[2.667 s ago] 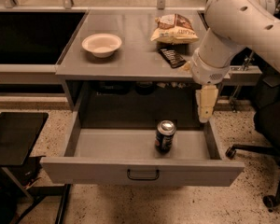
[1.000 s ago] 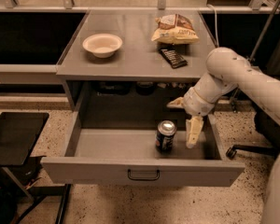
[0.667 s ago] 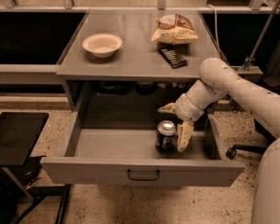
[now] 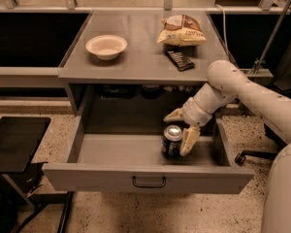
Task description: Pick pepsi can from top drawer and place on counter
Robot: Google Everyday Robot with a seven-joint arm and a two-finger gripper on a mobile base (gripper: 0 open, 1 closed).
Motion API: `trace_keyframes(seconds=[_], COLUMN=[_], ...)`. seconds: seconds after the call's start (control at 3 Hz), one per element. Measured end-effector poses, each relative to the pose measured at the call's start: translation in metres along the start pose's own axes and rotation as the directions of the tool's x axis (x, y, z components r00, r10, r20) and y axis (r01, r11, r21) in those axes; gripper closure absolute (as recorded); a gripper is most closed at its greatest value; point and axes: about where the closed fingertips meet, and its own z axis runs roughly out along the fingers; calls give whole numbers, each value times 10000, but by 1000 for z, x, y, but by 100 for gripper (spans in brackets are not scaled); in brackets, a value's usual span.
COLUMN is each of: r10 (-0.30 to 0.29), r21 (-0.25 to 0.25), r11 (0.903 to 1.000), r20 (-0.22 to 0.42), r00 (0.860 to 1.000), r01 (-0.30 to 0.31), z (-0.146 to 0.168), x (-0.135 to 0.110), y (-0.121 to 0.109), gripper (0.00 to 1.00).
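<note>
Lower centre, inside the open drawer (image 4: 114,152), the gripper (image 4: 178,133) stands open astride the can (image 4: 170,143), not yet gripping it, placed for a lift to the worktop (image 4: 136,62) above.

floor (image 4: 194,217): speckled, pale | black side table (image 4: 14,140) | chair base (image 4: 241,158)

The dark blue-black, silver-topped pepsi can (image 4: 171,143) is flanked inside the grey top drawer (image 4: 97,176) by the cream gripper (image 4: 178,133), its fingers apart. On the grey counter (image 4: 136,58), a cream bowl (image 4: 106,46) and black packet (image 4: 179,59) are seen.
</note>
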Motion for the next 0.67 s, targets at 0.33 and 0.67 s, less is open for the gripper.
trace_keyframes(seconds=[0.33, 0.67], r10=[0, 0], r21=[-1, -1], r11=[10000, 10000], r20=[0, 0], r00=[10000, 10000], r01=[0, 0], z=[0, 0], x=[0, 0], y=[0, 0], gripper=[43, 66])
